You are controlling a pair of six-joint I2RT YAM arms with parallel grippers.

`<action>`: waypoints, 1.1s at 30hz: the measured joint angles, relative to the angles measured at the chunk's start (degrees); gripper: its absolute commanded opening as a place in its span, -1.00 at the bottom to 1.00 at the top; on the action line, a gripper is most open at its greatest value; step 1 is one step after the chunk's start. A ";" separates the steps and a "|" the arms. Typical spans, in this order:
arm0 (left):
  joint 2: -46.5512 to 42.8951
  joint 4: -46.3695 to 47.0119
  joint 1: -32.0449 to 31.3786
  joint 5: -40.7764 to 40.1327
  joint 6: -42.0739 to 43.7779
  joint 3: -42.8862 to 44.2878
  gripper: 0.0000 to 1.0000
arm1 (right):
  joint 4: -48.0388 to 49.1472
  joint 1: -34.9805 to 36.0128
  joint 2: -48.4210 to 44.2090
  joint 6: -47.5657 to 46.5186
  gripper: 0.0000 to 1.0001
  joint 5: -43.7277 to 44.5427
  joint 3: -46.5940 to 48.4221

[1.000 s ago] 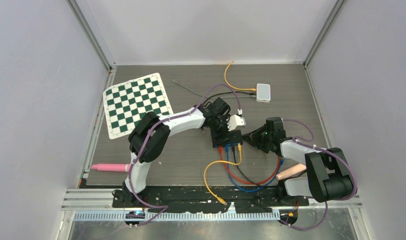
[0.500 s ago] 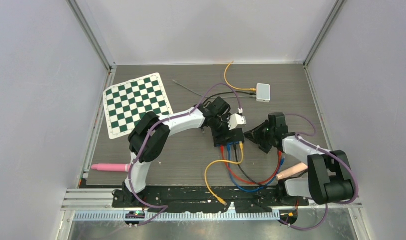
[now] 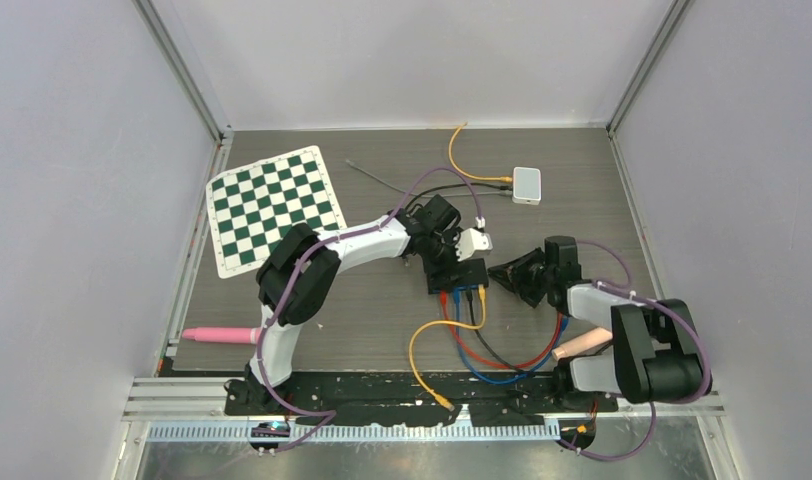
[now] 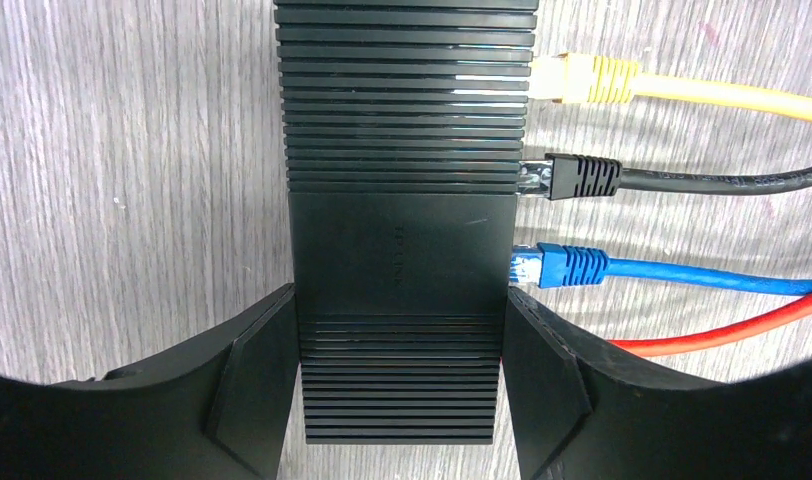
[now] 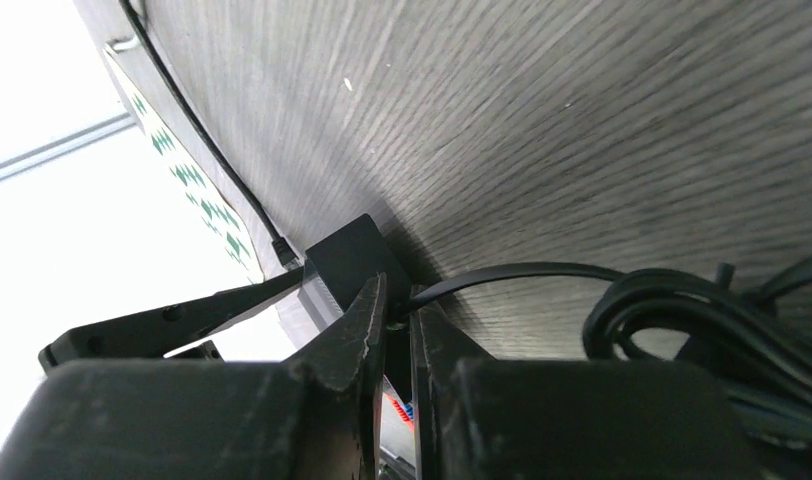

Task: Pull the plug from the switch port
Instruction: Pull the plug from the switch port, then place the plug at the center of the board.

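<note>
Right gripper (image 3: 495, 270) rightward; plug (image 3: 468, 294) tails nearward

Plain pale walls (image 3: 402, 60) enclose a grey wood-grain table (image 3: 582, 170) on three sides.

We see the left gripper (image 4: 400, 345) clamped across the switch (image 4: 402, 120), with a yellow plug (image 4: 587, 78), black plug (image 4: 580, 178) and blue plug (image 4: 567, 265) in its side (red cable (image 4: 722, 330) below).

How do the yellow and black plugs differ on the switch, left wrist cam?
The yellow plug has a yellow boot and cable; the black plug is all black bar a clear tip. The yellow plug sits at the finned end of the switch, the black plug one port nearer the camera. Both look seated in the same side.
</note>
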 measured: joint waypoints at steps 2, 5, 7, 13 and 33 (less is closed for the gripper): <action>-0.04 0.46 0.00 0.24 -0.02 0.00 0.05 | -1.46 0.00 -2.60 0.20 -0.90 1.49 -0.11; -0.09 1.18 0.02 0.98 0.07 0.00 0.05 | -3.04 0.00 -6.05 1.14 -0.90 3.17 -0.85; -0.09 1.33 0.00 1.36 0.20 0.00 0.05 | -3.96 0.00 -7.43 1.70 -0.90 4.00 -1.20; -0.11 -0.85 0.66 -0.07 0.81 -0.70 0.04 | -5.84 -1.29 -9.81 1.68 -0.90 9.75 -0.87; -0.11 -5.22 0.35 -0.35 -1.36 0.39 0.57 | -27.98 -3.13 -6.88 -22.36 -0.42 21.75 16.61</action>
